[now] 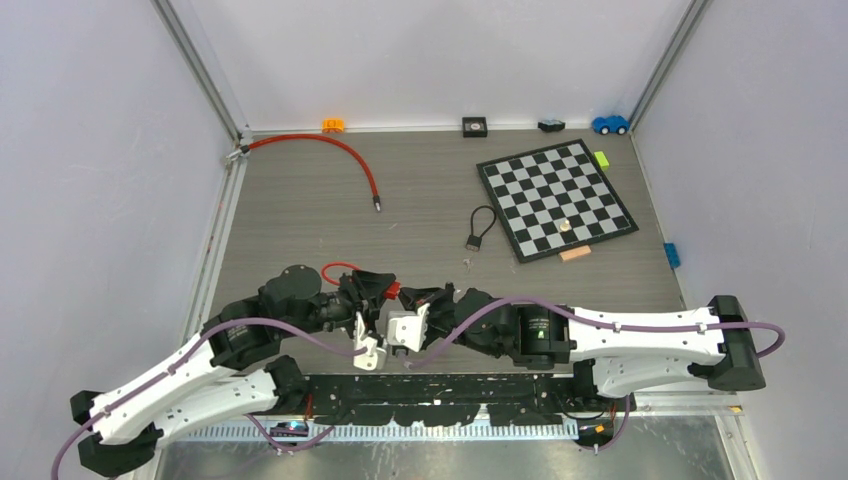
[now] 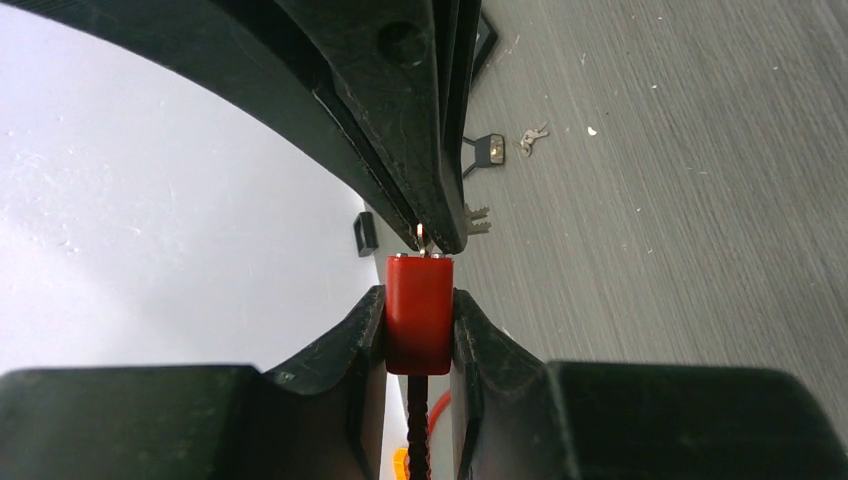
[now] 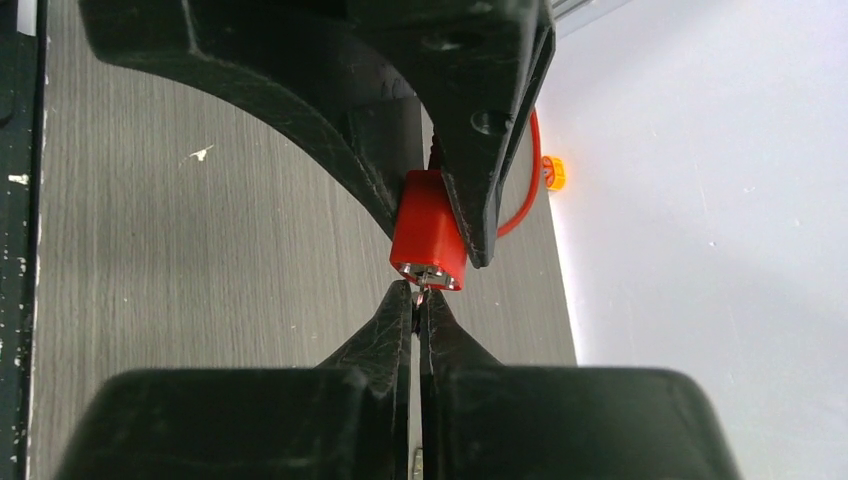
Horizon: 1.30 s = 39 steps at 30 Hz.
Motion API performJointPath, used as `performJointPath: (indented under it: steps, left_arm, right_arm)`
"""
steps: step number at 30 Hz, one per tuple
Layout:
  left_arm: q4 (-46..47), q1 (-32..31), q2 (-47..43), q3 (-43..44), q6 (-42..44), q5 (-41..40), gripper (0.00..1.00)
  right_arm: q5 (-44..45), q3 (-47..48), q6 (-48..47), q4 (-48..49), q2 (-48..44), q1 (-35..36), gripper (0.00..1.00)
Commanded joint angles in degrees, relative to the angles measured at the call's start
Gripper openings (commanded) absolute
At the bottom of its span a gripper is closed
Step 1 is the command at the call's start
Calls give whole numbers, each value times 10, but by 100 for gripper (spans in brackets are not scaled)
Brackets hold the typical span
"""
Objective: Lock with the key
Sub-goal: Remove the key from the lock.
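Observation:
A red padlock with a red cable shackle is clamped between the fingers of my left gripper, keyway end pointing away from the wrist. My right gripper is shut on a small silver key. The key's tip sits in the silver keyway face of the padlock. In the top view both grippers meet nose to nose near the table's front centre, left and right, with the padlock between them. Most of the key is hidden by the right fingers.
A black padlock with a cable loop and loose keys lie mid-table. A chessboard sits at back right, a red hose at back left. Small toys line the back wall, among them an orange one and a blue car.

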Motion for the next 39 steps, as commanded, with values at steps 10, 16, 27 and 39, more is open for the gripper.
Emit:
performJointPath:
  steps: [10,16,27,39]
  left_arm:
    - [-55,-2,17,90,-77,34,0]
    - [-70,-2,20,100,-86,25,0]
    - [-109,-2,28,125,-99,17,0]
    - [-138,-2,42,143,-112,46,0]
  right_arm:
    - [131,4,-143,-11,-26,11,1]
    - [181,-11,-158,-13,-42,19,1]
    - [254,-42,-182,-20,-79,30,1]
    - [228,-51,-150,-29,-131,31,1]
